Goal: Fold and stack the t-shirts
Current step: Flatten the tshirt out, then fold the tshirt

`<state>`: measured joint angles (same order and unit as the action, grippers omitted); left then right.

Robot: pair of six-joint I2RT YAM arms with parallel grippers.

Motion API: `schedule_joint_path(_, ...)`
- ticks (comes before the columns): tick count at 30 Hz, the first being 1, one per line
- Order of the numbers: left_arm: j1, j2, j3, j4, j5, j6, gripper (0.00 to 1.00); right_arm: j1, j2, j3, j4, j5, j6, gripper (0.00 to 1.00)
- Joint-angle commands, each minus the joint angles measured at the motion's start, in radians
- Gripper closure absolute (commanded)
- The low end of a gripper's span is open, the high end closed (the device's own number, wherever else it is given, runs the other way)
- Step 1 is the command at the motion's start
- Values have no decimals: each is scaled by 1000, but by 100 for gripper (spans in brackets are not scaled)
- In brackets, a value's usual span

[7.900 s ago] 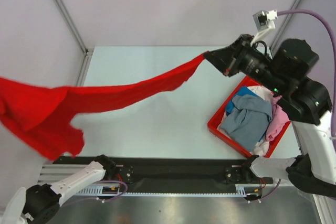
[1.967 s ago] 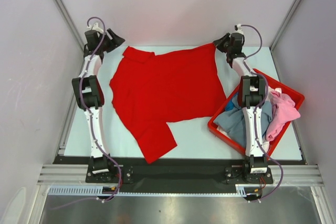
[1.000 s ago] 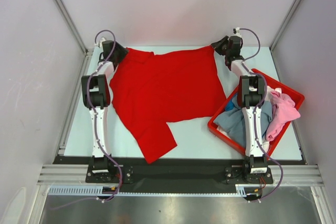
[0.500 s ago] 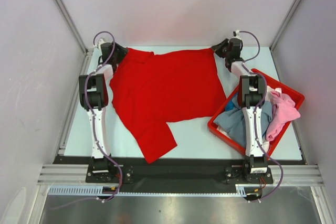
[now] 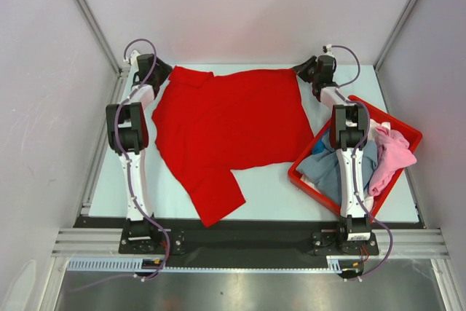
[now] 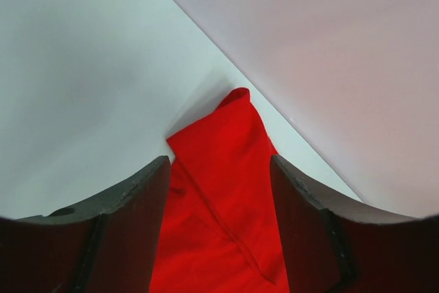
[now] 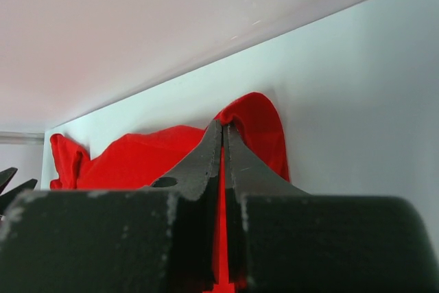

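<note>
The large red t-shirt [image 5: 229, 125] lies spread flat across the table, one sleeve pointing toward the near edge. My left gripper [image 5: 164, 72] stands open at the shirt's far left corner. In the left wrist view, that red corner [image 6: 226, 190] lies on the table between the spread fingers [image 6: 130, 224], and the left gripper [image 6: 219, 162] is not pinching it. My right gripper [image 5: 298, 72] is shut on the shirt's far right corner. The right wrist view shows the right gripper [image 7: 223, 127] with red cloth [image 7: 257, 125] bunched at its tips.
A red plastic bin [image 5: 408, 132] stands at the right, partly under the right arm. It holds a grey-blue shirt [image 5: 338, 165], a pink one [image 5: 393, 154], a white one [image 5: 382, 130] and a blue one [image 5: 320, 143]. Walls close in behind and on both sides.
My left gripper has come a long way down to the far left corner, its jaws now partly open. The red shirt and the right gripper have come down too, the shirt now flat on the table.
</note>
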<state>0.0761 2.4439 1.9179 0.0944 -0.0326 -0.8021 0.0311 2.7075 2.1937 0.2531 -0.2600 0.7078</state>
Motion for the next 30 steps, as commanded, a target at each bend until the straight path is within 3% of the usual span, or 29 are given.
schedule_joint_path(1, 7, 32, 81, -33, -33, -6, 34, -3, -74, -3, 49, -16, 5, 100)
schedule_joint_path(8, 2, 132, 231, -129, -22, -51, 37, -8, -78, -28, 63, -16, 13, 100)
schedule_joint_path(14, -7, 122, 216, -203, -79, -104, 36, -10, -74, -32, 71, -10, 19, 100)
schedule_joint_path(18, -7, 153, 222, -182, -35, -137, 36, -11, -71, -29, 72, -8, 22, 100)
schedule_joint_path(30, -4, 250, 286, -168, 25, -261, 53, -14, -64, -25, 81, -12, 25, 100)
